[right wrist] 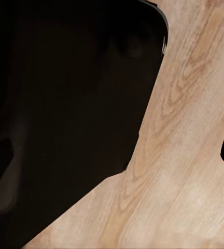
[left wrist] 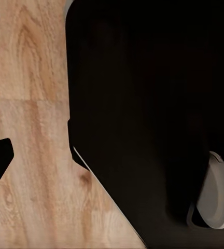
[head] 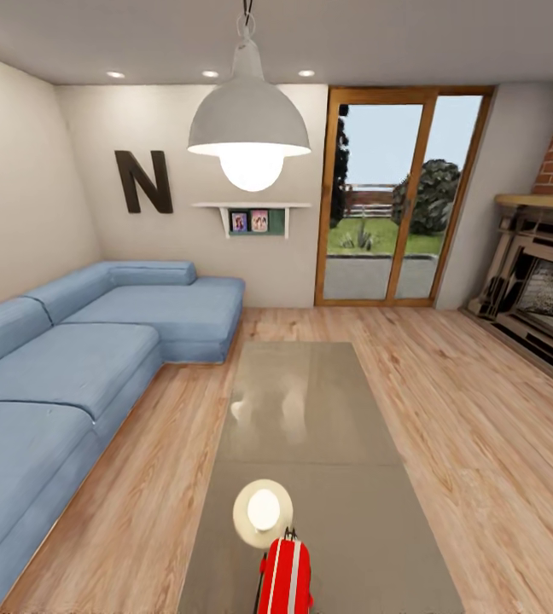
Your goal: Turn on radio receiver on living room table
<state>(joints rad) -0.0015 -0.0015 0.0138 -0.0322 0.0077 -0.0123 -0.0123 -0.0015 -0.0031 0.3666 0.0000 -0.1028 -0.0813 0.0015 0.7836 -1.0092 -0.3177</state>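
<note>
Only partly framed, the radio receiver [head: 286, 576] (cropped below) stands on the table [head: 311, 409].

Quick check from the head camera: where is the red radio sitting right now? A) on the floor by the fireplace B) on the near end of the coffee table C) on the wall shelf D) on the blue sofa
B: the radio receiver stands on the near end of the table, beside the lamp's reflection.

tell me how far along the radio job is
Done: the robot faces the living room's table, with the red radio receiver at its near end, low in the head view. In hand: nothing; both wrist views show wood floor and dark robot body. Left: reach out and switch it on.
</note>
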